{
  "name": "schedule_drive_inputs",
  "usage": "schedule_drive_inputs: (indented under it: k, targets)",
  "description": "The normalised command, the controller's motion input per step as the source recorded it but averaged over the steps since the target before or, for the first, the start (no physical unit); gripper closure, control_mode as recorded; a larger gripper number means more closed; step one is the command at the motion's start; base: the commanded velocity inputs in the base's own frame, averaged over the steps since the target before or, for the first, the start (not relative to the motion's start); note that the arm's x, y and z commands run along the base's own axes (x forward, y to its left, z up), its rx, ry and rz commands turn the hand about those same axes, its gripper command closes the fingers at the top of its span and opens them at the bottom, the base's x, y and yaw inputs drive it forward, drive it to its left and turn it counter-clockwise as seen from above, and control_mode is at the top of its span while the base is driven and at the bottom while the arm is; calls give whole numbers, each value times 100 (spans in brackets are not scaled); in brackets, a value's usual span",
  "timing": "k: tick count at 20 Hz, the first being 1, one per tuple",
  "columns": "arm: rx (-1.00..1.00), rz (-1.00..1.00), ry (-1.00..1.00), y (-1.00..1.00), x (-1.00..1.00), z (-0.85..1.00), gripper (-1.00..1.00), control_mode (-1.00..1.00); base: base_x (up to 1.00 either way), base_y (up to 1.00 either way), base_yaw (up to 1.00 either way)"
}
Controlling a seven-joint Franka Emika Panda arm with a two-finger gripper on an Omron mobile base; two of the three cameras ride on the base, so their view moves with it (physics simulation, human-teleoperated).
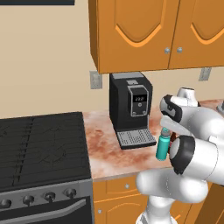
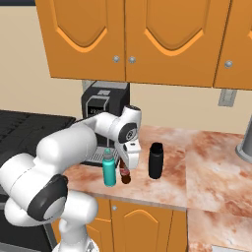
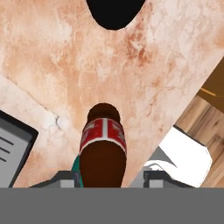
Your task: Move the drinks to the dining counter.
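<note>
Nearest the base, the gripper (image 2: 126,170) hangs low over the front of the marbled worktop (image 2: 206,162), pointing down at the small dark-brown bottle (image 3: 103,151). In the hand view that bottle, with its red label, stands between the two finger tips, which flank it low at either side. Whether the jaws already pinch it or have a little gap left I cannot tell, as the contact points lie at the very bottom of that view. The bottle stands on the worktop, so it looks not yet lifted.

Just beside it, on the coffee-machine side, stands the teal bottle (image 2: 109,168) with its grey cap, upright and untouched. On the other side, a little apart, is the black flask (image 2: 155,161), also upright on the same worktop. Behind them sits the black coffee machine (image 1: 131,109) against the wall, with the stove (image 1: 41,144) off to its side.

By my reading, the task is at its very start: all three drinks are on this narrow worktop, none has gone to the dining counter, and the first grasp is only being made. Three carries remain.
</note>
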Motion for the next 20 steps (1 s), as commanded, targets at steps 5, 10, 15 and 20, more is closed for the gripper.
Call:
schedule_drive_inputs:
  k: [5, 10, 15, 20]
  targets:
    - [0, 0, 0, 0, 0, 0, 100, -100, 0, 0, 0]
    - [0, 0, 1, 0, -1, 3, 100, -100, 0, 0, 0]
    - [0, 0, 0, -7, -21, 62, 100, -100, 0, 0, 0]
    - [5, 0, -4, -31, -85, 67, 100, -100, 0, 0, 0]
